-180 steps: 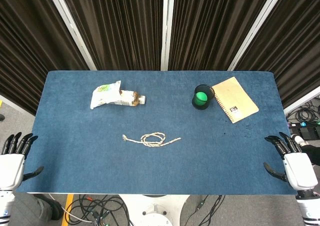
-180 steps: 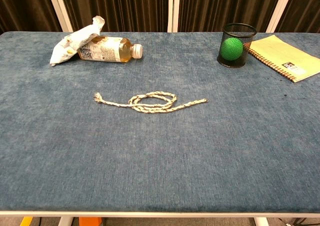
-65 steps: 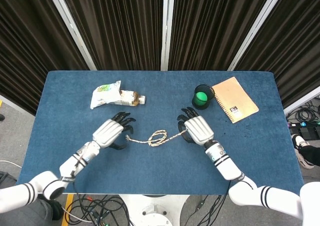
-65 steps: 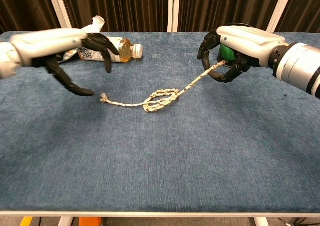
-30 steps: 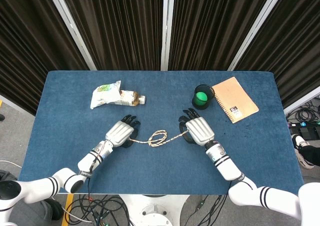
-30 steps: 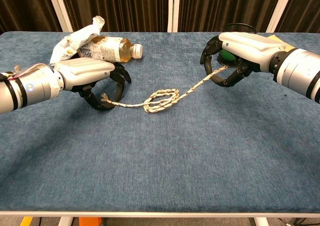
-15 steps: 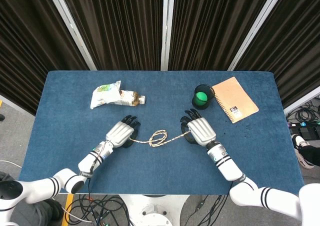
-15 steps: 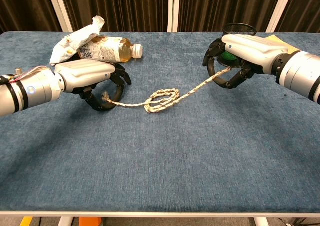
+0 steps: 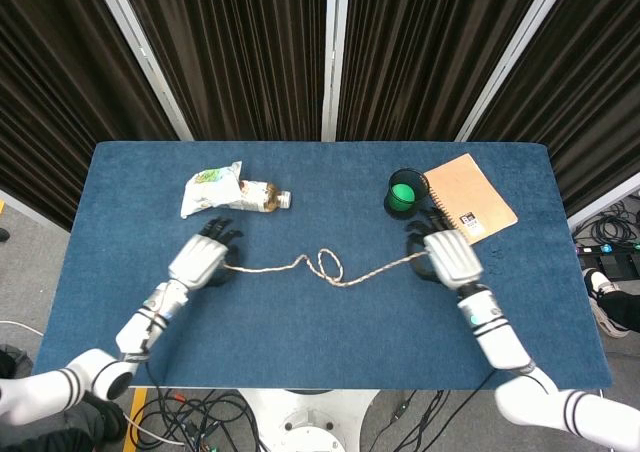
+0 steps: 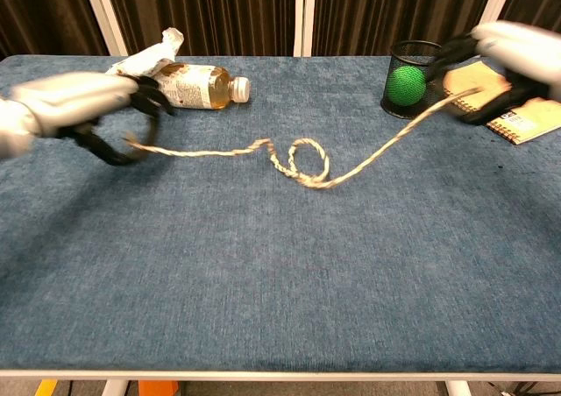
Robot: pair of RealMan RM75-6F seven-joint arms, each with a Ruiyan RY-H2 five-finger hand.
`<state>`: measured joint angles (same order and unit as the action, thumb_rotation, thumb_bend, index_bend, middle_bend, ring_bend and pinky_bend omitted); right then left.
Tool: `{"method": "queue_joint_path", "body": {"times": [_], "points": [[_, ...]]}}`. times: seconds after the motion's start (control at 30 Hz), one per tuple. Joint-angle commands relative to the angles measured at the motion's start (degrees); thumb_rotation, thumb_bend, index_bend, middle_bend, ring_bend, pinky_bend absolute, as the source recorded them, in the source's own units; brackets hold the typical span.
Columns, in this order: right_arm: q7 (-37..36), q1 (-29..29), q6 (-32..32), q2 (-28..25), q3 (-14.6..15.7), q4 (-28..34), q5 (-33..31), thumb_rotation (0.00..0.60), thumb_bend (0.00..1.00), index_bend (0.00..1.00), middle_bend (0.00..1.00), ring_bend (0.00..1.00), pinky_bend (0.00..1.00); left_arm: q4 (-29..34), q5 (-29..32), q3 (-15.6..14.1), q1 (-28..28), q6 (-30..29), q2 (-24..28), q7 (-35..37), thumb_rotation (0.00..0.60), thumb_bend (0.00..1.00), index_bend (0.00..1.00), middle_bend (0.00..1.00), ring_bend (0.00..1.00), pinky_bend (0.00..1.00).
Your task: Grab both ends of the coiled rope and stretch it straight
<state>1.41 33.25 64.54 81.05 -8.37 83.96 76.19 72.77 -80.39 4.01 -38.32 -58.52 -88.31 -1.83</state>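
Note:
A pale braided rope [image 9: 330, 266] [image 10: 298, 164] stretches across the middle of the blue table [image 9: 320, 342], with one small loop left near its centre. My left hand [image 9: 199, 262] [image 10: 83, 102] holds the rope's left end. My right hand [image 9: 450, 258] [image 10: 517, 59] holds the right end, raised off the cloth beside the notebook. Both hands look blurred in the chest view. The rope rises from the loop toward each hand.
A drink bottle [image 9: 262, 198] [image 10: 197, 87] with a crumpled white bag [image 9: 210, 189] lies at the back left. A black mesh cup with a green ball [image 9: 403, 194] [image 10: 410, 81] and a tan spiral notebook [image 9: 470, 198] [image 10: 500, 98] sit at the back right.
Both hands have moved apart, the left one leftward and the right one rightward and up. The coil has pulled out to a single small loop and the rope spans much wider.

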Motion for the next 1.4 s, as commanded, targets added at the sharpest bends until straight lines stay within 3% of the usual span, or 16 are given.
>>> {"method": "queue_joint_path", "body": {"times": [0.03, 0.33, 1.13, 1.23, 1.4], "points": [[-2.19, -3.5, 3.62, -3.78, 0.61, 2.16, 0.5, 0.6, 0.67, 0.75, 0.29, 0.09, 0.05, 1.63, -1.14, -0.93, 3.23, -4.05, 4.09, 2.45, 0.6, 0.41, 0.61, 0.19, 0.01, 0.03], [-5.71, -9.89, 7.3, -7.35, 2.89, 2.36, -0.15, 0.6, 0.68, 0.75, 0.29, 0.09, 0.06, 1.88, -3.56, -3.23, 8.27, -9.64, 7.17, 6.28, 0.6, 0.4, 0.61, 0.19, 0.01, 0.03], [-8.95, -13.15, 2.96, 0.38, 3.99, -9.42, -1.25, 0.6, 0.67, 0.74, 0.28, 0.09, 0.08, -7.27, -3.27, -3.78, 10.56, -7.09, 3.05, 9.77, 0.6, 0.4, 0.58, 0.19, 0.01, 0.03], [-8.53, -13.15, 1.99, 1.07, 4.32, -10.1, -1.13, 0.6, 0.58, 0.63, 0.25, 0.07, 0.06, -8.25, -3.23, -3.91, 10.63, -6.49, 2.15, 9.44, 0.6, 0.35, 0.48, 0.18, 0.01, 0.03], [-7.73, -13.47, 0.61, 1.28, 4.81, -9.48, -1.33, 0.6, 0.35, 0.16, 0.16, 0.0, 0.01, -8.65, -2.76, -3.78, 10.9, -5.82, 1.35, 8.37, 0.6, 0.22, 0.26, 0.15, 0.01, 0.03]]}}
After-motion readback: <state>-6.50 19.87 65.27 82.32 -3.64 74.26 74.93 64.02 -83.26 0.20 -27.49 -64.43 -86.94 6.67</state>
